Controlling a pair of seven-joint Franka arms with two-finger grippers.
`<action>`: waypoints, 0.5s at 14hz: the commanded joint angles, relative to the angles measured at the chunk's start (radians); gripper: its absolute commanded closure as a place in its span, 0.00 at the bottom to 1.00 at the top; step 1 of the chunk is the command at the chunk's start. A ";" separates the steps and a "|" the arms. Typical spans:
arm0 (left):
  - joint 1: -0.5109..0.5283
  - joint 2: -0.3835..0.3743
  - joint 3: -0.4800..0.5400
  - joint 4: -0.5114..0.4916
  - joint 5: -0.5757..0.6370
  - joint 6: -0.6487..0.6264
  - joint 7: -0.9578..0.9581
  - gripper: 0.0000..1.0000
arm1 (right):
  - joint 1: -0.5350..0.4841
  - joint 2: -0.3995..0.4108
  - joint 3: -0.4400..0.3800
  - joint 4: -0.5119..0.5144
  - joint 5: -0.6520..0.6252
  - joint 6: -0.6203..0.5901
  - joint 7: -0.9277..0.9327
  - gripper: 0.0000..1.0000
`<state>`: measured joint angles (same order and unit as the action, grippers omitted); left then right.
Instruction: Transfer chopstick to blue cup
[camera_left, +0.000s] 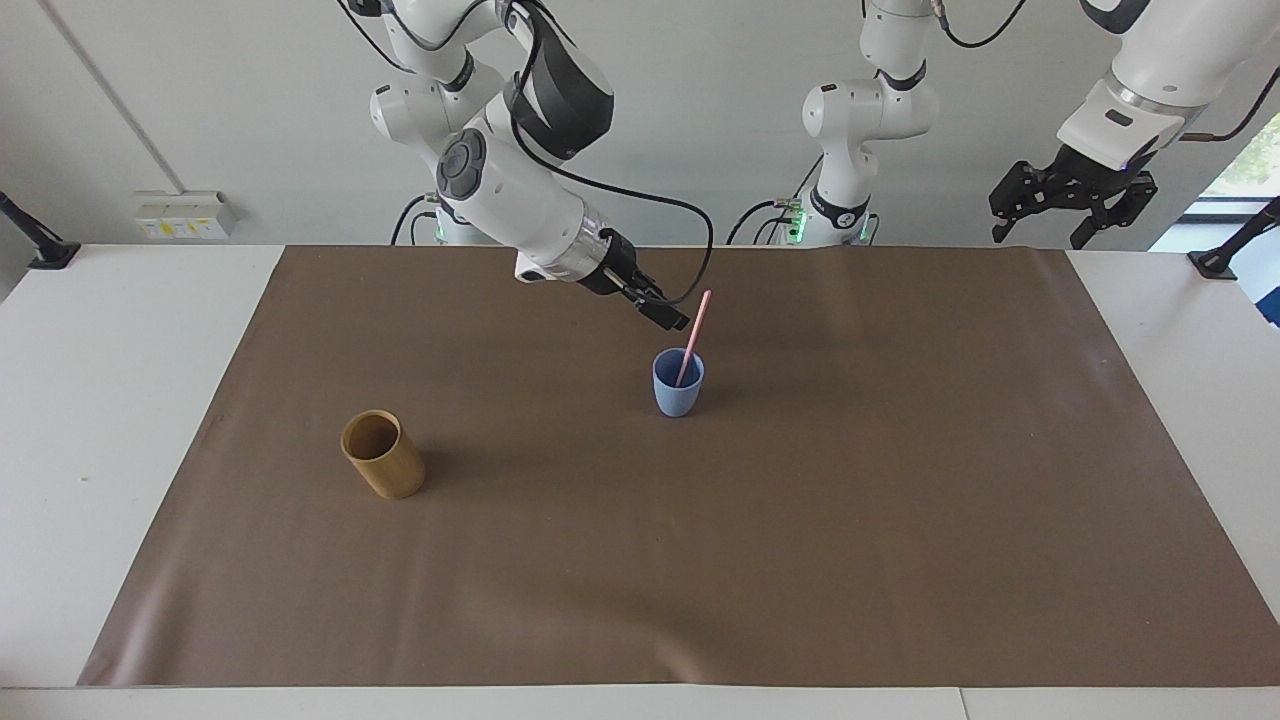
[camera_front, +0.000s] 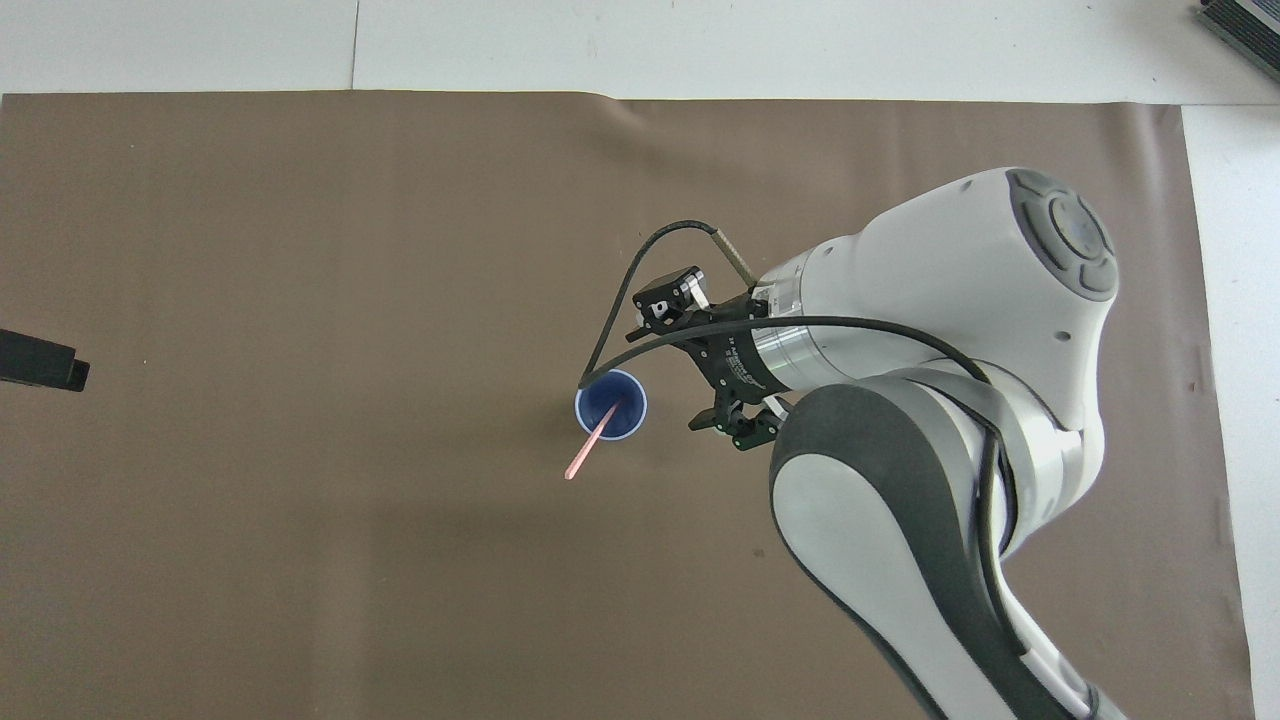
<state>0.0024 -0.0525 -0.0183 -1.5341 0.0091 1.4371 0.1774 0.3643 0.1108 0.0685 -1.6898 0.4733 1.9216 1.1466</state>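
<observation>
The blue cup (camera_left: 678, 392) stands upright near the middle of the brown mat and also shows in the overhead view (camera_front: 630, 418). The pale pink chopstick (camera_left: 694, 335) stands in it, free of any grip, leaning on the rim toward the left arm's end of the table; it also shows in the overhead view (camera_front: 588, 454). My right gripper (camera_left: 668, 315) is open and empty, in the air just beside the cup toward the right arm's end, seen from above too (camera_front: 688, 368). My left gripper (camera_left: 1042, 232) waits raised and open at its own end of the table.
A tan-brown cylindrical cup (camera_left: 382, 456) stands upright on the brown mat (camera_left: 900, 520), toward the right arm's end and farther from the robots than the blue cup; the right arm hides it in the overhead view. White tabletop borders the mat.
</observation>
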 joint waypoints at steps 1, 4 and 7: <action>0.002 -0.020 -0.003 -0.020 0.008 0.002 0.004 0.00 | -0.050 -0.060 -0.007 -0.007 -0.094 -0.041 -0.154 0.00; 0.001 -0.020 -0.003 -0.020 0.006 0.002 0.002 0.00 | -0.091 -0.085 -0.006 -0.007 -0.325 -0.061 -0.385 0.00; -0.008 -0.018 -0.003 -0.018 0.005 0.012 0.002 0.00 | -0.108 -0.083 -0.007 0.010 -0.465 -0.056 -0.464 0.00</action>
<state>0.0023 -0.0525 -0.0236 -1.5341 0.0091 1.4382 0.1774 0.2679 0.0333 0.0540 -1.6888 0.0820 1.8667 0.7320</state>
